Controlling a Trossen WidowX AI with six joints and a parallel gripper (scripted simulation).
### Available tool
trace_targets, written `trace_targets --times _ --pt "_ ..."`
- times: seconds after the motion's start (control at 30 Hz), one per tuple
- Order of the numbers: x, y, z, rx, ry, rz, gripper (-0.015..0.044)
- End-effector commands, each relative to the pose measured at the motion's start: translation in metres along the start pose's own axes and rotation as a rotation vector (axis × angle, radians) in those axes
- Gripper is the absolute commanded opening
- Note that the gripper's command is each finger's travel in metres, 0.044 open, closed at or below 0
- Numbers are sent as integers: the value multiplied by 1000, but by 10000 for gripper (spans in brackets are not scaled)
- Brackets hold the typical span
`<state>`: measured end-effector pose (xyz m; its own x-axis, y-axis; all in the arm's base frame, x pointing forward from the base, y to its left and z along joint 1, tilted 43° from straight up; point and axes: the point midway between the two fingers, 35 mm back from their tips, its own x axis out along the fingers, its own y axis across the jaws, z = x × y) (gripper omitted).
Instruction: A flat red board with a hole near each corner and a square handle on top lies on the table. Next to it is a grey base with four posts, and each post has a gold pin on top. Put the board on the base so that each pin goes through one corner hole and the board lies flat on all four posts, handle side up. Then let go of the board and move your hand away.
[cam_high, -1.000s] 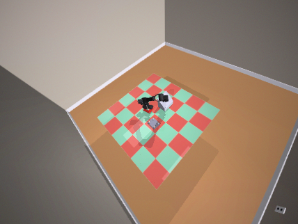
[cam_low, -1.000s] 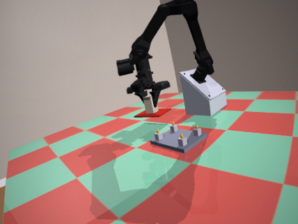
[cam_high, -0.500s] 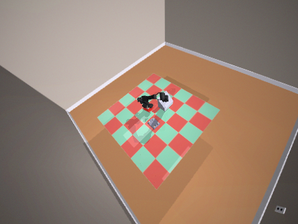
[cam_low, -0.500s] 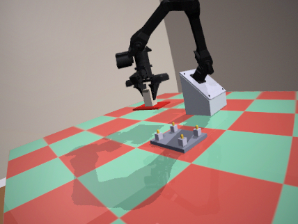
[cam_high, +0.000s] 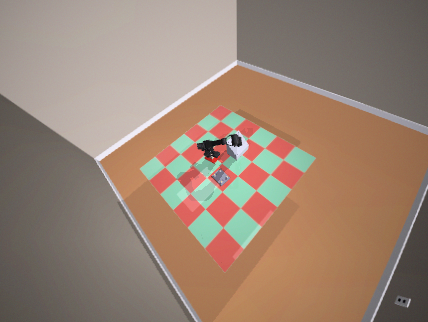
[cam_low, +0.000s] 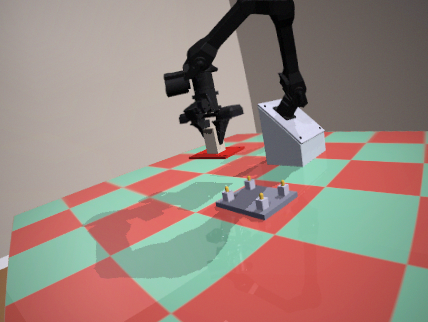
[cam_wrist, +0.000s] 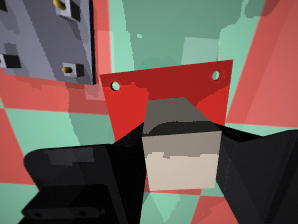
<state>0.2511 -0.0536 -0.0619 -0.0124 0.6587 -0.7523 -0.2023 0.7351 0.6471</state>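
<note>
Taking the grey base (cam_high: 220, 177) (cam_low: 240, 202) (cam_wrist: 37, 35) as our landmark and going left to right in the exterior view, we first see the black claw (cam_high: 212, 155) (cam_low: 214, 137) (cam_wrist: 169, 123) beyond it and a little to its left, pointing down with its fingers closed on opposite sides of the pale square handle (cam_low: 215, 144) (cam_wrist: 182, 162). The flat red board (cam_high: 213, 160) (cam_low: 233, 152) (cam_wrist: 165, 82) spreads out just below the claw, roughly level, apart from the base; we cannot tell whether its underside touches the tabletop (cam_high: 223, 209) (cam_low: 345, 260) (cam_wrist: 50, 130). From the wrist we make out two of its corner holes, on the edge beyond the handle. The base itself lies flat with four grey posts, each topped by a gold pin (cam_low: 261, 195) (cam_wrist: 67, 70) standing uncovered. Beyond the base and to its right, the black arm (cam_high: 218, 142) (cam_low: 287, 42) rises from a white sloping pedestal (cam_high: 239, 152) (cam_low: 309, 155). Under all this we have red and mint-green checks, with the arm's shadow falling to the left of the base. In the top view, a dark wall (cam_high: 45, 225) and a pale beige wall (cam_high: 125, 55) stand left of the base, orange-brown floor (cam_high: 325, 215) surrounds the checks, and well to the right of the base we find a small socket plate (cam_high: 402, 301) low on another dark wall.
</note>
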Motion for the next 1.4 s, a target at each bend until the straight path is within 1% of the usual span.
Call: trace_targets --times 0.0,1.37 --pt "-4 5 11 10 -9 -9 0" --pt "-7 76 72 126 -16 -17 0"
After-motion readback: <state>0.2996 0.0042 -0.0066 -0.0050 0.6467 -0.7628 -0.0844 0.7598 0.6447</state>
